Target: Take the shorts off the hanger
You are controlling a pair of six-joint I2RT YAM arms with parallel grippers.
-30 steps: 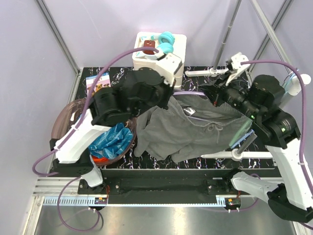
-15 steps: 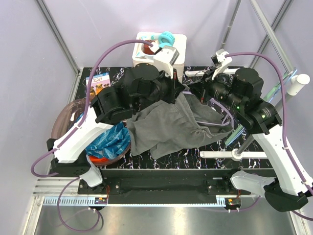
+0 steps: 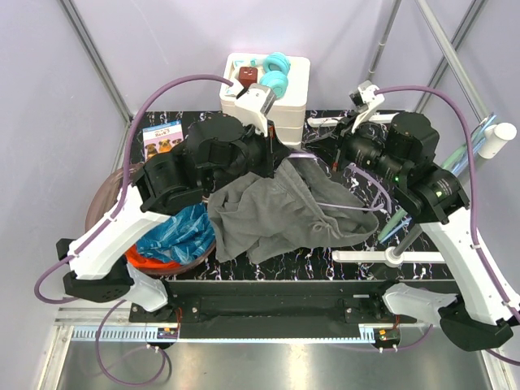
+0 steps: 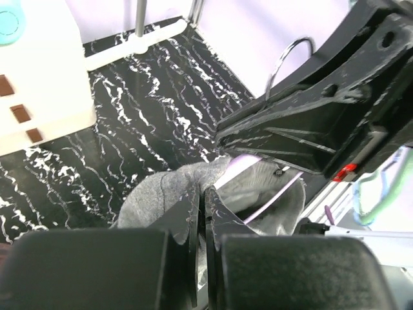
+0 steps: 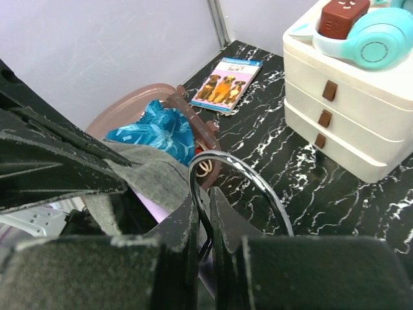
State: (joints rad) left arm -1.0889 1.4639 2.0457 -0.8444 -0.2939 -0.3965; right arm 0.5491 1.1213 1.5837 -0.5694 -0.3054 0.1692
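Over the marbled table's middle, you are working on a pair of shorts. Grey shorts are hanging in a bunched drape from the lilac hanger, their upper edge lifted between both arms and the rest trailing onto the table. A blue plastic bag and something orange are lying in the pink basin at left. Your left gripper is pinching a fold of grey fabric, fingers pressed together, the arm reaching in from the left. Your right gripper is clamping the hanger's chrome hook, holding it raised just beside the left one. Working the cloth free of the hanger is what is remaining.
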